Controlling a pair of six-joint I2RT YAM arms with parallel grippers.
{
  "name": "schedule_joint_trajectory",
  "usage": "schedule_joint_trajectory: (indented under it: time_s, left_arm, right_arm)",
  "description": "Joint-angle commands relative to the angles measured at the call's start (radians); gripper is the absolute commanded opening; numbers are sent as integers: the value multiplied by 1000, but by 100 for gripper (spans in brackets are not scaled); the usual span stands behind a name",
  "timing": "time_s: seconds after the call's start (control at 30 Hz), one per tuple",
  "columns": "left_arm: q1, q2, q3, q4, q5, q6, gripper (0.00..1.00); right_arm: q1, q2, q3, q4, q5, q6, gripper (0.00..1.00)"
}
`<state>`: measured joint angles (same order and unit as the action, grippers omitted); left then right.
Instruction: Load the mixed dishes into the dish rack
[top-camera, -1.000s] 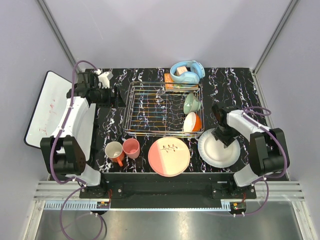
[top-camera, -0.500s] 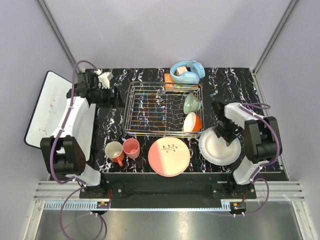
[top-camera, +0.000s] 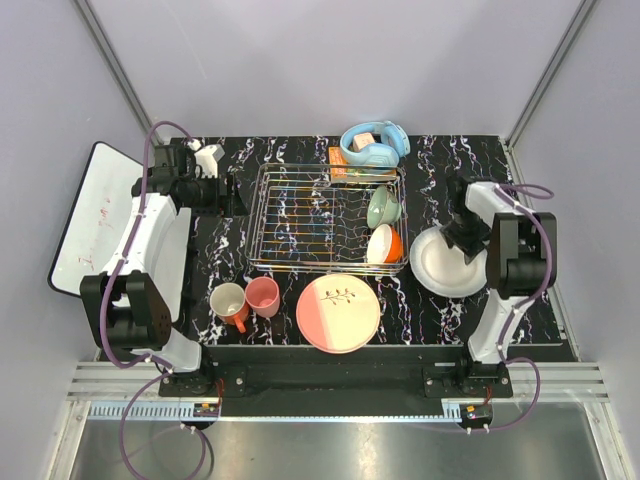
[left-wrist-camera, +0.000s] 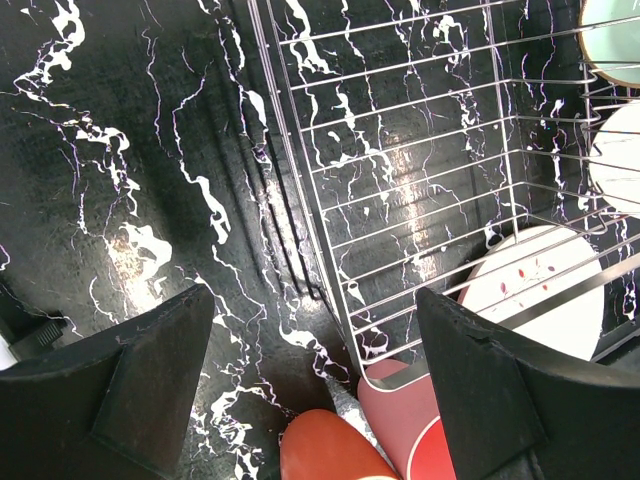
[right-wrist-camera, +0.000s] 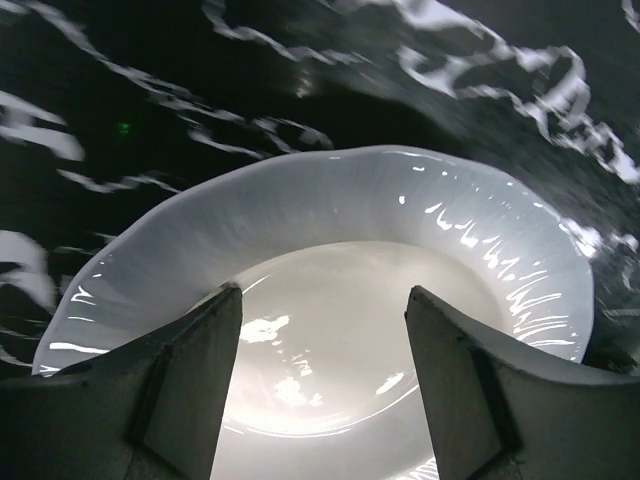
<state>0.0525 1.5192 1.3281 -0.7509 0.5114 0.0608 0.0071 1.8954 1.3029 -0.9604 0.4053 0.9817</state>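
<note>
The white plate (top-camera: 440, 268) lies on the table just right of the dish rack (top-camera: 300, 220). My right gripper (top-camera: 462, 237) is open, with its fingertips down in the plate's hollow. The right wrist view shows the plate (right-wrist-camera: 400, 220) filling the space under the open right gripper (right-wrist-camera: 322, 292). The pale green bowl (top-camera: 381, 207) and the orange-outside white bowl (top-camera: 385, 244) stand on edge in the rack's right end. The pink-and-cream plate (top-camera: 338, 313), salmon-pink cup (top-camera: 263, 295) and orange-outside cream mug (top-camera: 227, 300) sit in front of the rack. My left gripper (top-camera: 225, 195) is open and empty beside the rack's left rim (left-wrist-camera: 300, 180).
Light blue headphones (top-camera: 375, 145) rest on an orange box behind the rack. A white board (top-camera: 95, 215) leans off the table's left side. In the left wrist view the cup (left-wrist-camera: 400, 420) and the mug's orange outside (left-wrist-camera: 330, 450) lie below the left gripper (left-wrist-camera: 315, 295).
The white plate has slid away from the front edge and to the right, with my right gripper on it. The right arm has folded back. The left arm has not moved.
</note>
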Motion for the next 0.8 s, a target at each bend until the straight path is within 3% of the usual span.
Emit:
schedule_joint_trajectory:
  time_s: [0.0,0.27,0.43,0.63,0.77]
  left_arm:
    - [4,-13,39,18,-8,11,86]
    - [4,-8,45,10,-27,19,86]
    - [4,7,57,7,-16,8,86]
    - [3,10,59,7,-16,7,86]
    - [4,10,51,7,-19,16,86]
  right_arm:
    - [-1,143,165,163,-39,-90,76]
    - [-1,245,387,160,-118,-221,75]
    - [-1,102,415,167,-172,-336,83]
    - [-12,-148,319,169,-224,-367,89]
    - [-111,-275,100,172,-235,-331,91]
